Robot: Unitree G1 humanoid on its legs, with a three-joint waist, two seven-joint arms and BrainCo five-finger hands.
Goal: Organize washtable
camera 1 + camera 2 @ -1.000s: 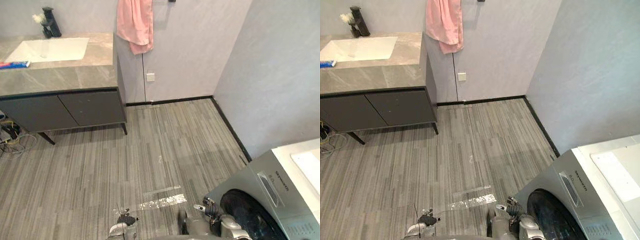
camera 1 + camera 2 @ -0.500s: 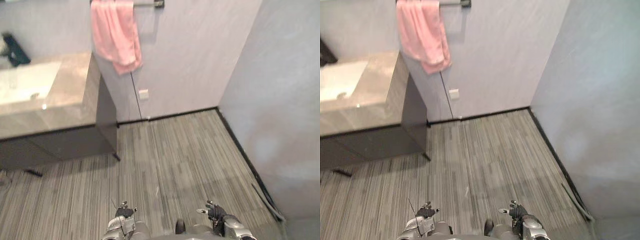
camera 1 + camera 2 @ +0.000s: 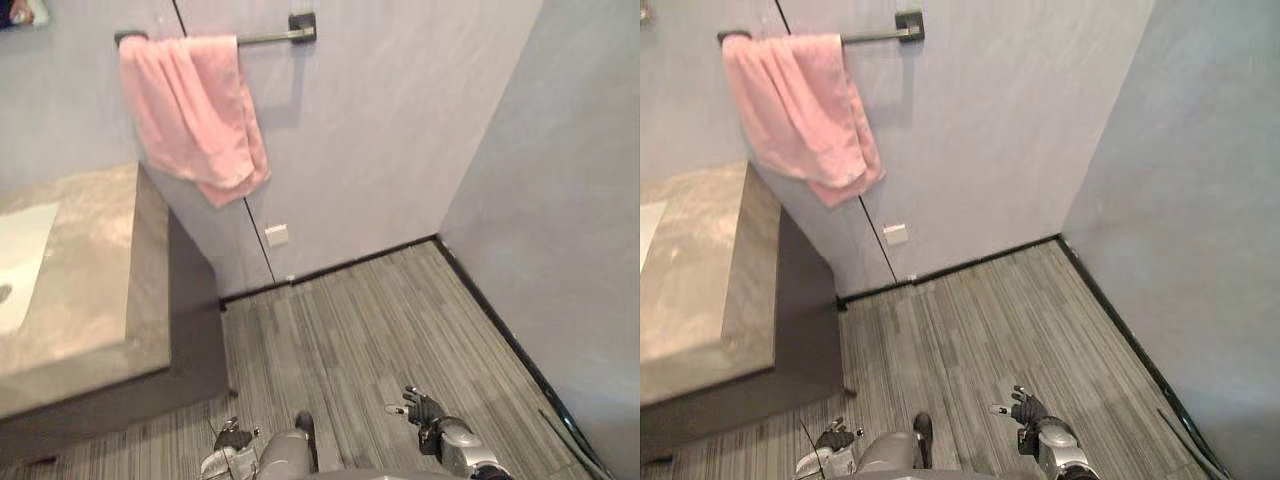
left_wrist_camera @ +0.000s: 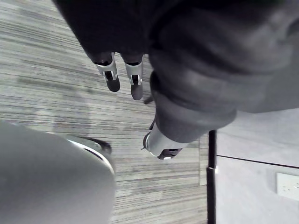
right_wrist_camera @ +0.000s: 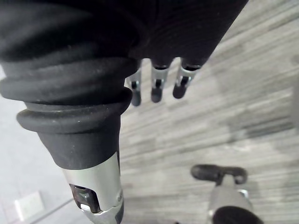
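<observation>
The washtable, a grey stone counter on a dark cabinet, stands at the left, with a corner of its white sink at the view's edge. A pink towel hangs from a dark wall bar above the counter's end. My left hand hangs low over the striped floor, open and holding nothing; its fingers point down at a slant. My right hand also hangs low, further right, open and empty, with straight fingers above the floor.
A white wall socket sits low on the back wall beside the cabinet. The pale walls meet in a corner at the right, with a black skirting strip along the floor.
I have moved forward toward the back wall: the washing machine, the tap and most of the sink have left the picture, and the towel bar has come in. Both hands still hang low.
</observation>
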